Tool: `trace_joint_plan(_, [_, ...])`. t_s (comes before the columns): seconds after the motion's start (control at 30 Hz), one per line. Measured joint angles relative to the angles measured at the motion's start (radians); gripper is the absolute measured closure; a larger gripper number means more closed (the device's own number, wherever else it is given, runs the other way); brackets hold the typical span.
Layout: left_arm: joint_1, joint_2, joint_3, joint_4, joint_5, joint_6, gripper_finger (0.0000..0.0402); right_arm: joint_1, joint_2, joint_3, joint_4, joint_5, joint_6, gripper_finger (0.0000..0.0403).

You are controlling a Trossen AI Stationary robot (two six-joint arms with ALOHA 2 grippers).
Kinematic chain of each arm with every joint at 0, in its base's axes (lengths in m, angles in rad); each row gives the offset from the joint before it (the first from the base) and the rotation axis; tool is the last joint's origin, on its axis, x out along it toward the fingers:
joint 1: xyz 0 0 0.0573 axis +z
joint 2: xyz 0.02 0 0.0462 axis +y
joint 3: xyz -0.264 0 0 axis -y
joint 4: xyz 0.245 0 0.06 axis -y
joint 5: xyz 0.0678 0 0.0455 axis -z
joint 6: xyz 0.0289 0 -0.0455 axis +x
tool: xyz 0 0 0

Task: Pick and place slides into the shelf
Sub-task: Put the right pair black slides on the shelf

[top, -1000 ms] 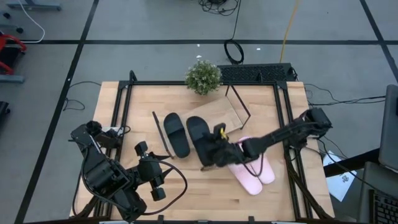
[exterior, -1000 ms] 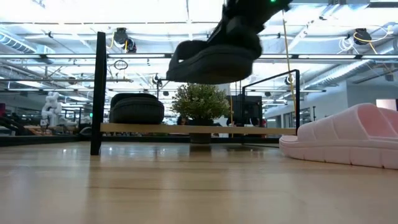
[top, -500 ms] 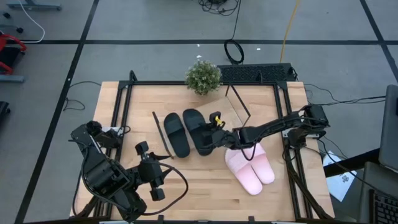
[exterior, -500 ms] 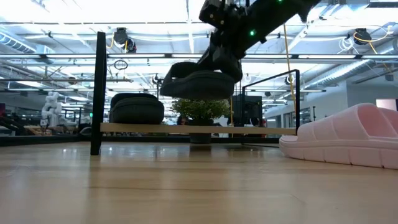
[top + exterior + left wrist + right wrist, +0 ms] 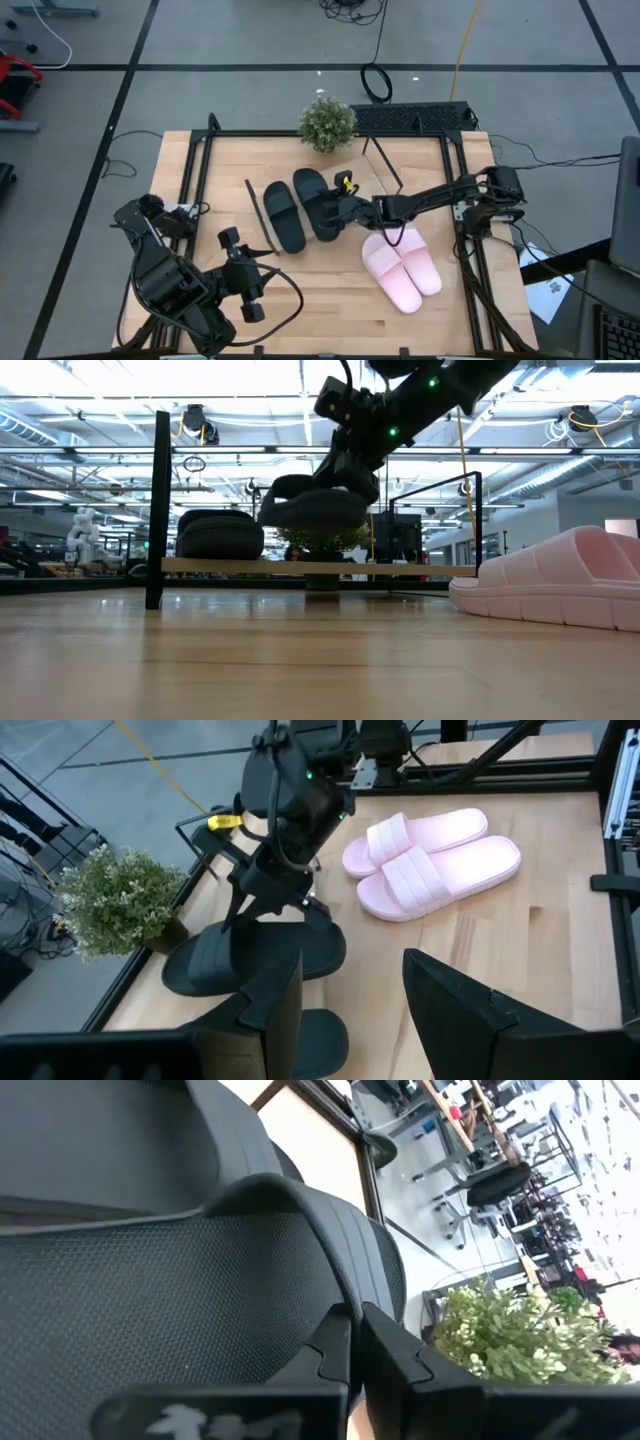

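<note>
My right gripper (image 5: pixel 342 211) reaches in from the table's right, shut on a matte black slide (image 5: pixel 314 203) that it holds over the shelf (image 5: pixel 366 181). In the low view this slide (image 5: pixel 312 510) hangs a little above the shelf board (image 5: pixel 420 569). The other black slide (image 5: pixel 283 216) lies sole-down on the board just to its left. The pink pair (image 5: pixel 403 266) rests side by side on the tabletop, right of the shelf. My left gripper (image 5: pixel 345 1010) waits open at the table's near left. My right gripper pinches the black slide's strap edge between its two fingers, on the slide's right side. The fingers (image 5: pixel 262 895) slant down onto it from the table's right. The slide is roughly level, sole down, apparently clear of the board.
A potted plant (image 5: pixel 327 122) stands at the table's far edge behind the shelf. Thin black rod frames (image 5: pixel 160 510) rise at both shelf ends. Black rails (image 5: pixel 198 180) run along the table's sides. Bare board shows right of the held slide.
My right gripper has carried the black slide from above the table in front of the shelf toward the far edge and slightly left. It has come down until the slide hangs just over the board beside the other black slide. The pink pair now shows uncovered.
</note>
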Motion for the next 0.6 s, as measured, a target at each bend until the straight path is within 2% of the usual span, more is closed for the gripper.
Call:
trace_joint_plan(0.33, [0.001,0.0,0.0,0.0,-0.002,0.014,0.0227,0.0,0.077,0.0,0.105,-0.017,-0.046,0.0402])
trace_joint_plan(0.6, [0.001,0.0,0.0,0.0,-0.003,0.014,0.0227,0.0,0.081,0.0,0.101,-0.019,-0.038,0.0402])
